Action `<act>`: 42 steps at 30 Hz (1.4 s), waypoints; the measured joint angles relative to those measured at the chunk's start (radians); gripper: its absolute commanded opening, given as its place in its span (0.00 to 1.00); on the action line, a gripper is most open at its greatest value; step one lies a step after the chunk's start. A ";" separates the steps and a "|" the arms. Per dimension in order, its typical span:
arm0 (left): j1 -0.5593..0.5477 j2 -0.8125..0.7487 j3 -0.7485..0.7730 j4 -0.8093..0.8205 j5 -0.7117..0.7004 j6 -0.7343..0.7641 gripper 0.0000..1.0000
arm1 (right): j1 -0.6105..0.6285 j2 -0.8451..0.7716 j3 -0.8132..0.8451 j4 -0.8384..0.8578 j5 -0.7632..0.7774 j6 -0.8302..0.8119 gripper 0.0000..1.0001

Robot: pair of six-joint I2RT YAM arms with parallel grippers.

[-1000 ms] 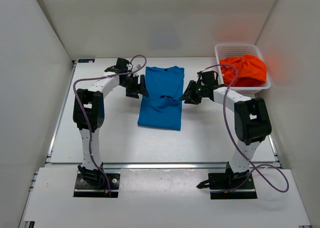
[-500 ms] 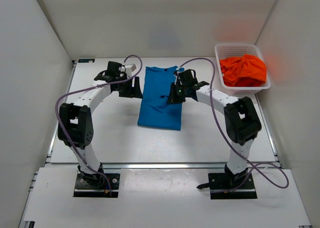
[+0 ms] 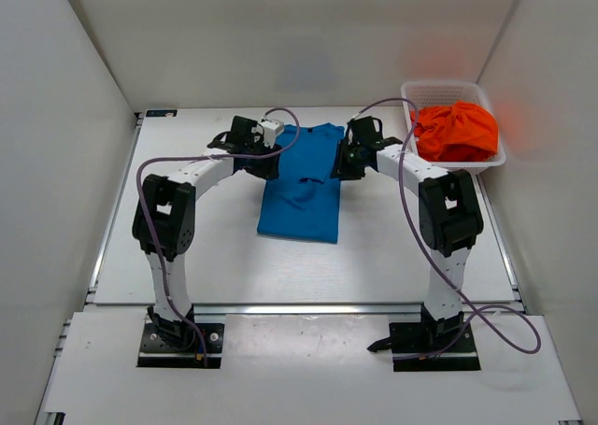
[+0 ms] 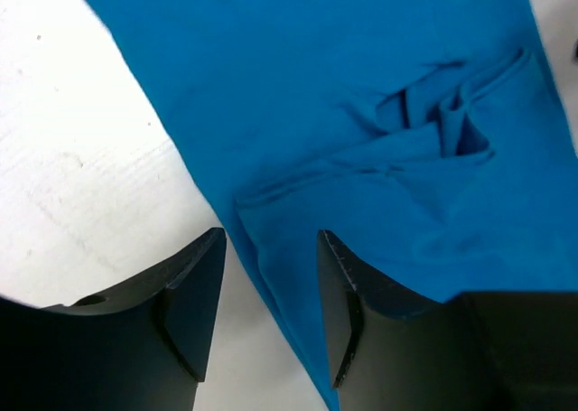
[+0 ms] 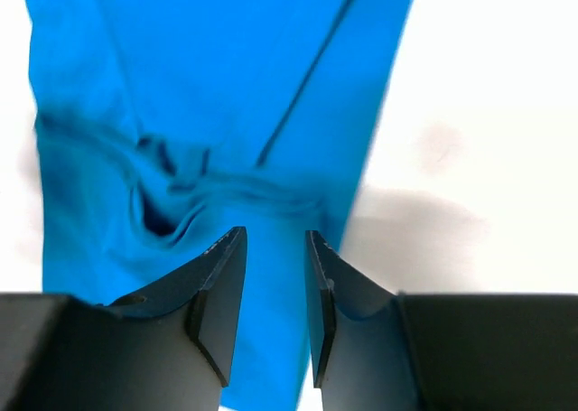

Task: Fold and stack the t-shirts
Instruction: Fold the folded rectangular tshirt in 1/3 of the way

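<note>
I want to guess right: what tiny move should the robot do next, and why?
Probably lower both claws and pinch the side edges of the blue shirt. The left claw and right claw hover open over those edges, holding nothing.

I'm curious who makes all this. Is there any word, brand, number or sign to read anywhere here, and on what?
None can be read.
The blue shirt, orange shirt and white basket are plain.
A small dark strip at the far left corner of the table is too small to tell.
</note>
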 measured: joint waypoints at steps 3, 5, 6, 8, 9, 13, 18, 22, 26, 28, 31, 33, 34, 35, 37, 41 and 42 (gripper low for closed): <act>-0.008 0.035 0.006 0.013 -0.016 0.027 0.60 | -0.020 0.027 0.037 -0.005 0.013 -0.018 0.30; -0.010 0.051 0.006 0.013 -0.038 0.041 0.61 | -0.024 0.041 0.039 -0.007 0.014 -0.027 0.30; -0.011 0.060 0.006 0.013 -0.048 0.044 0.62 | -0.024 0.048 0.039 -0.010 0.012 -0.029 0.30; -0.011 0.075 0.007 0.019 -0.059 0.046 0.62 | -0.024 0.062 0.039 -0.013 0.005 -0.030 0.30; -0.010 0.084 0.011 0.018 -0.060 0.046 0.62 | -0.024 0.068 0.039 -0.015 0.003 -0.031 0.30; -0.006 0.116 0.036 0.019 -0.054 0.038 0.60 | -0.024 0.084 0.039 -0.016 -0.009 -0.033 0.30; -0.005 0.135 0.042 0.015 -0.049 0.029 0.55 | -0.024 0.095 0.039 -0.013 -0.031 -0.030 0.29; -0.006 0.148 0.050 0.011 -0.035 0.023 0.50 | -0.024 0.111 0.039 -0.010 -0.042 -0.029 0.30; -0.010 0.149 0.056 -0.007 -0.032 0.025 0.46 | -0.023 0.122 0.039 -0.008 -0.052 -0.026 0.27; -0.011 0.150 0.066 -0.012 -0.027 0.025 0.41 | -0.023 0.122 0.039 -0.006 -0.059 -0.026 0.21; -0.011 0.158 0.088 -0.012 -0.018 0.025 0.30 | -0.023 0.124 0.039 -0.003 -0.069 -0.019 0.12; -0.011 0.163 0.094 -0.011 -0.011 0.028 0.23 | -0.023 0.124 0.035 0.006 -0.077 -0.007 0.07; -0.011 0.164 0.094 -0.014 -0.008 0.029 0.22 | -0.024 0.124 0.032 0.010 -0.078 -0.004 0.03; -0.011 0.164 0.094 -0.016 -0.005 0.031 0.19 | -0.026 0.124 0.025 0.018 -0.079 -0.002 0.00; -0.011 0.164 0.094 -0.019 -0.002 0.031 0.16 | -0.030 0.124 0.014 0.030 -0.082 0.006 0.00; -0.005 0.164 0.091 -0.019 -0.005 0.024 0.13 | -0.035 0.114 -0.005 0.049 -0.082 0.011 0.00; -0.002 0.163 0.087 -0.015 -0.006 0.022 0.13 | -0.037 0.107 -0.016 0.055 -0.078 0.011 0.00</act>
